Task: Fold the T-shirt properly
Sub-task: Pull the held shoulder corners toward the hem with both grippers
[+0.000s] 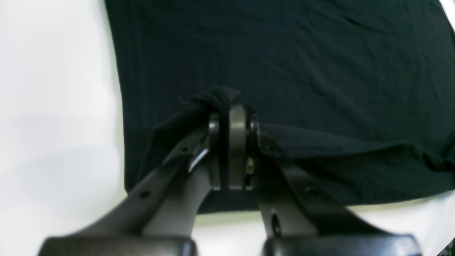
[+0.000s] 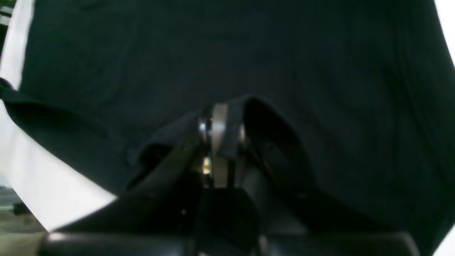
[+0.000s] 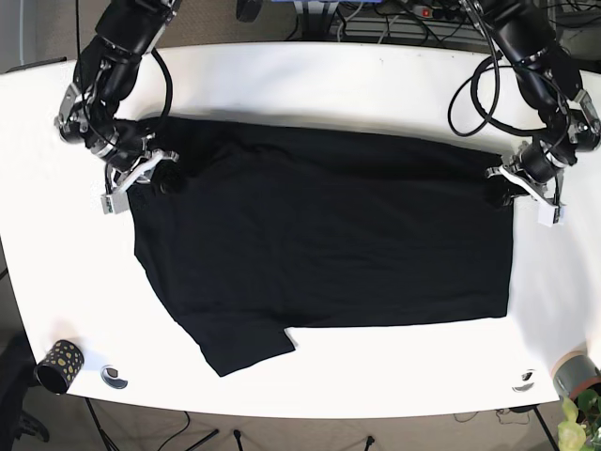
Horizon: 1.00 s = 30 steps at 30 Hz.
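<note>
A black T-shirt (image 3: 329,235) lies spread on the white table (image 3: 310,85), one sleeve pointing to the front left. My left gripper (image 1: 233,106) is shut on a bunched bit of the T-shirt's edge (image 1: 217,97); in the base view it sits at the shirt's right edge (image 3: 500,193). My right gripper (image 2: 222,110) is shut on a fold of the T-shirt (image 2: 249,106); in the base view it sits at the shirt's upper left corner (image 3: 167,178). Both hold the cloth just above the table.
A dark patterned cup (image 3: 58,365) and a small round object (image 3: 114,377) stand at the front left. A potted plant (image 3: 573,373) and a small round object (image 3: 523,381) are at the front right. Cables (image 3: 376,19) run behind the table's far edge.
</note>
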### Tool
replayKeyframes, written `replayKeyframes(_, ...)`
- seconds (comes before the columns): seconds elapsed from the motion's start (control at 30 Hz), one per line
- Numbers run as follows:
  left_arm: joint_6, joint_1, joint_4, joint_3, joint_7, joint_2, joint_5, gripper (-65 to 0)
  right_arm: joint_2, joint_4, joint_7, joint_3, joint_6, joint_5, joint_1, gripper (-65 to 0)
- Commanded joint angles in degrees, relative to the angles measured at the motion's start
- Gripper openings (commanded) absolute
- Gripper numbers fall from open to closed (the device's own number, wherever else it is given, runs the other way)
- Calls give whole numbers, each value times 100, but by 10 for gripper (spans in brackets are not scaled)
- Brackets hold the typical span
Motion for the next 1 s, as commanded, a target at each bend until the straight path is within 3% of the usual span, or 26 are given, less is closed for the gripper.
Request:
replayKeyframes(0.0,-20,-176,-22,-26,-137,-105,-84,-650,113,-118,116,21,41,107,243,-644)
replayKeyframes(0.2,-20,-334,-154,-35,-146,-219,109,-650,227,-636,124,12,41,107,683,-644)
replayKeyframes(0.47,-29,-659,-286,-263,-154,-351,-128,-650,412,-1190,124,12,41,107,1175,-644)
replayKeyframes(0.83,-20,-1020,-1692,-17,-779,-492,-128,-650,403,-1735,362,-6,41,98,1430,-644)
replayKeyframes(0.97,-20,-1125,-2018,141,-893,-545,-128,-650,430,-1735,617,-463,41,98,1430,-644)
